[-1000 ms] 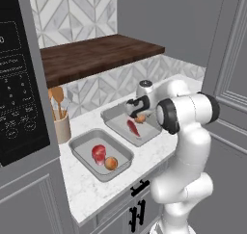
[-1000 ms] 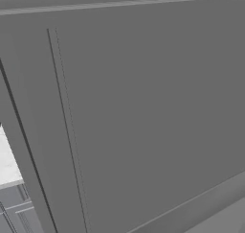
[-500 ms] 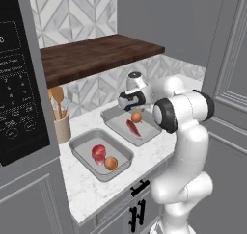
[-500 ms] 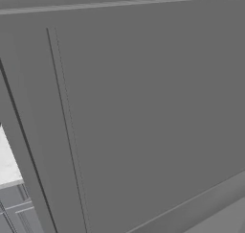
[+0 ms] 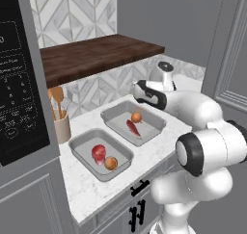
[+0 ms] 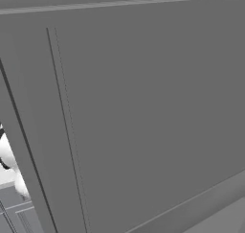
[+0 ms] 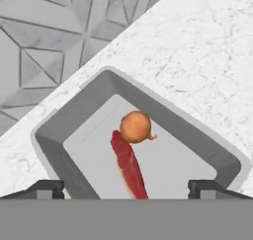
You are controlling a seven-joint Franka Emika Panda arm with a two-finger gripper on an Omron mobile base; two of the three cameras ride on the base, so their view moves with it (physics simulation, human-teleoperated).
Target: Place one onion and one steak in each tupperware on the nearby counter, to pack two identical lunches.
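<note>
The worktop [image 5: 87, 189] is carrying 2 grey tupperwares side by side, running along its front edge. Above it a dark wooden shelf [image 5: 91, 55] is jutting out from the tiled wall, and a black microwave panel [image 5: 17, 93] is standing at the worktop's left end.

The arm [image 5: 202, 132] is reaching from the lower right over the worktop's right end, its hand hanging above the back right part of the worktop. The fingers [image 7: 39, 188] are standing wide apart, gripping nothing, with the right tupperware lying below between them.

The left tupperware [image 5: 77, 146] is sitting near the front edge, holding 1 steak [image 5: 98, 152] and 1 onion [image 5: 111, 163] just beside each other. The right tupperware [image 5: 113, 113] is sitting closer to the wall and the right end; in it a second steak [image 5: 133, 128] is lying flat, with a second onion [image 5: 136, 117] touching its far end.

A beige utensil holder [image 5: 62, 129] with wooden spoons [image 5: 57, 99] is standing at the back left, just beside the left tupperware.
</note>
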